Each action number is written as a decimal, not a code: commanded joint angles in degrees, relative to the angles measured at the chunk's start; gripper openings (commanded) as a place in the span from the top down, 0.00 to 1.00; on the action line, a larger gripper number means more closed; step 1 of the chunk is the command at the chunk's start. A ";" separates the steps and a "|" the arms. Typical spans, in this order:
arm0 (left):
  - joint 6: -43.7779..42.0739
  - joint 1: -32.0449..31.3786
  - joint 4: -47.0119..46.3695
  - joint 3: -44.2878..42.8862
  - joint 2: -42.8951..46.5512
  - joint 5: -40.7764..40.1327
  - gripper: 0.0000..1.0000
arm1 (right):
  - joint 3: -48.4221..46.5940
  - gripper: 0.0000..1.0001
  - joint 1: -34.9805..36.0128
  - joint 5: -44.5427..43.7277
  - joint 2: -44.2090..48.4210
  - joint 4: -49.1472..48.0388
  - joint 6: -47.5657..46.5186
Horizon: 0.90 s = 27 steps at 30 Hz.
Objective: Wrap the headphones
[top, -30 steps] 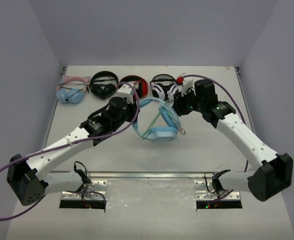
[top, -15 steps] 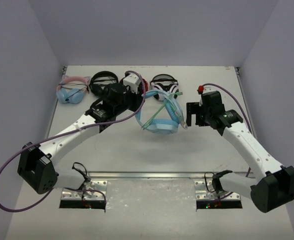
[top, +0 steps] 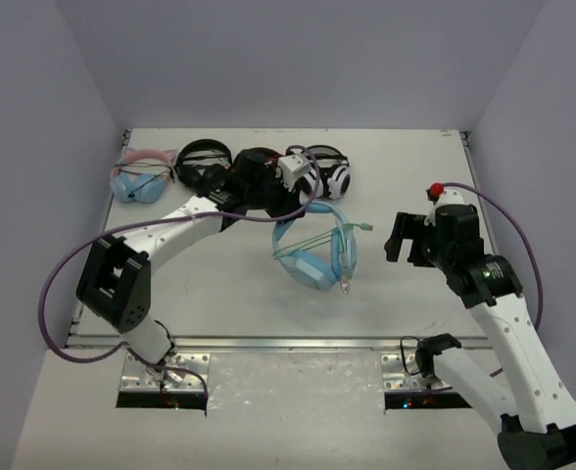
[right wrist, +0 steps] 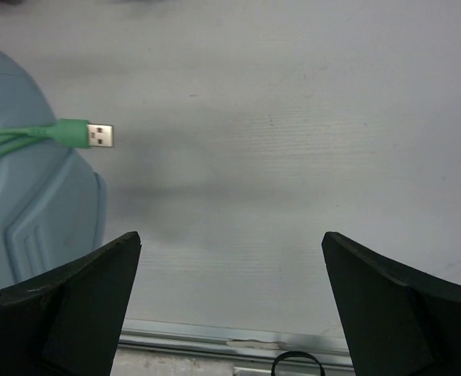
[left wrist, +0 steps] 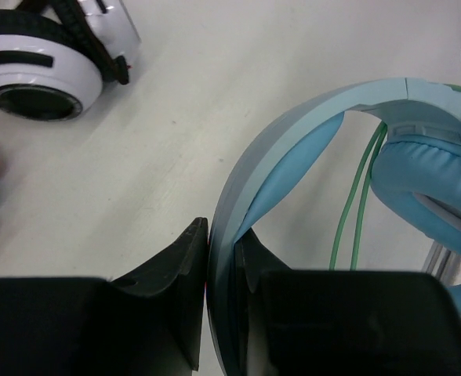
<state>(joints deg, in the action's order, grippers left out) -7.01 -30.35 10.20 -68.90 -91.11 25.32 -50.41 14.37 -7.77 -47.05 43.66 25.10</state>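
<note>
The light-blue headphones are held above mid-table with the pale-green cable looped across them. My left gripper is shut on the left end of the blue headband; in the left wrist view the band passes tight between my left gripper's black fingers. A padded ear cup and the cable lie beyond. My right gripper stands open to the right of the headphones, apart from them. In the right wrist view my right gripper holds nothing; the cable's USB plug and an ear cup lie at left.
Along the back edge sit a pale-blue cat-ear pair, a black pair and a white-and-black pair, also close by in the left wrist view as the white-and-black pair. A red-and-black pair is mostly hidden under my left arm. The table's near rail lies below my right gripper.
My right gripper has opened, let go of the headphones and drawn back to the right. My left arm has swung right and down, shifting the headphones it holds.
</note>
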 commanded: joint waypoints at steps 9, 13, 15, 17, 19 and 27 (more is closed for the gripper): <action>-12.41 0.47 5.45 -14.76 -18.04 19.69 0.94 | 1.54 0.01 -0.22 15.49 12.76 2.75 -0.67; -12.77 0.38 4.48 -16.43 -23.83 15.64 0.96 | 4.09 0.01 -0.22 21.12 16.54 1.34 0.82; -11.90 0.38 2.65 -16.96 -25.34 14.59 0.97 | 5.67 0.01 -0.22 20.35 19.18 1.17 1.26; -10.66 0.38 0.97 -17.14 -26.83 15.54 0.98 | 6.82 0.01 -0.13 19.64 21.54 0.99 1.62; -10.75 0.46 0.79 -18.28 -29.03 17.55 0.97 | 7.34 0.01 -0.22 20.86 22.61 0.99 2.05; -13.74 -1.03 8.70 -26.72 -37.55 19.32 0.90 | 8.58 0.01 -0.13 24.65 24.89 3.01 1.97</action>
<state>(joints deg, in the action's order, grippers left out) -20.60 -30.76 17.21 -92.75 -128.11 39.00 -42.41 14.37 15.14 -23.24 47.03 26.48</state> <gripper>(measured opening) 0.143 0.992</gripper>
